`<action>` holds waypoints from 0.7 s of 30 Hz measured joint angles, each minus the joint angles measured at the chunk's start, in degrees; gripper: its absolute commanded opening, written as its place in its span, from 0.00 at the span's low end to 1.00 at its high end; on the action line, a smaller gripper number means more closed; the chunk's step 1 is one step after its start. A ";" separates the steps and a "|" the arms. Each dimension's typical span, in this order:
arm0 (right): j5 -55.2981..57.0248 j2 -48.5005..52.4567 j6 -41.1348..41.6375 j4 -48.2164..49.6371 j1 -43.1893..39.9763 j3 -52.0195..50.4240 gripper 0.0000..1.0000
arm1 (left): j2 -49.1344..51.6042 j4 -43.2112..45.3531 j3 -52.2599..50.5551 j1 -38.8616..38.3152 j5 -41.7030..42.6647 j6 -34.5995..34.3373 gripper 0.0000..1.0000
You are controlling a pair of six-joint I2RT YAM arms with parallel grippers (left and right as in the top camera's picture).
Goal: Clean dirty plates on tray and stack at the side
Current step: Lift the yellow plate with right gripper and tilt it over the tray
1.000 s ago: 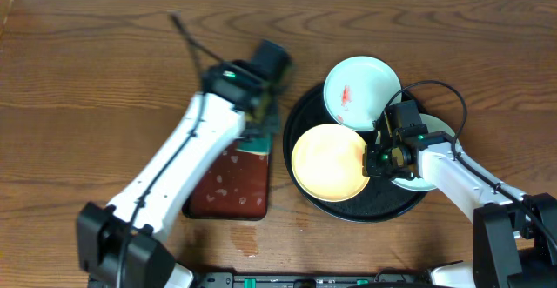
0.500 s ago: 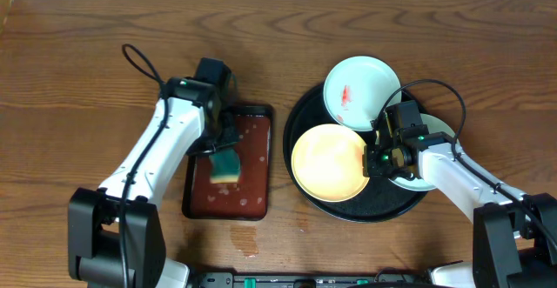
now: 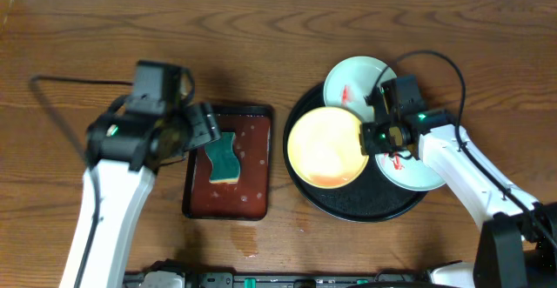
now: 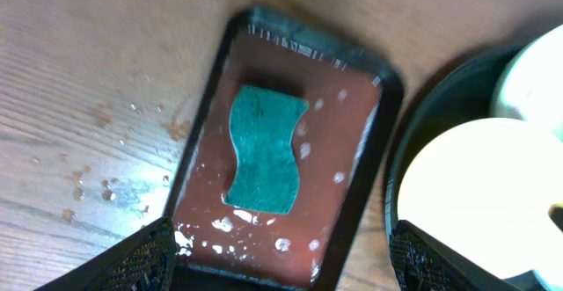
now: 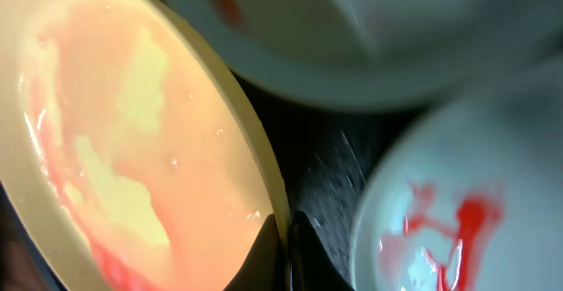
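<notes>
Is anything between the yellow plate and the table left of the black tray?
Yes. The reddish-brown tray with the sponge lies beside the black tray there, with the open left pincer at its left edge. The yellow plate, gripped by the right pincer, would likely have to pass over them.

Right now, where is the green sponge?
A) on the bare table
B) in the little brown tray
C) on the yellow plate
B: the sponge lies flat in the wet brown tray, away from the yellow plate.
</notes>
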 measured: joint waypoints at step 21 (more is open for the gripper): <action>21.22 -0.48 -7.76 14.36 28.59 12.37 0.01 | -16.83 -1.51 0.07 3.74 -0.02 0.00 0.79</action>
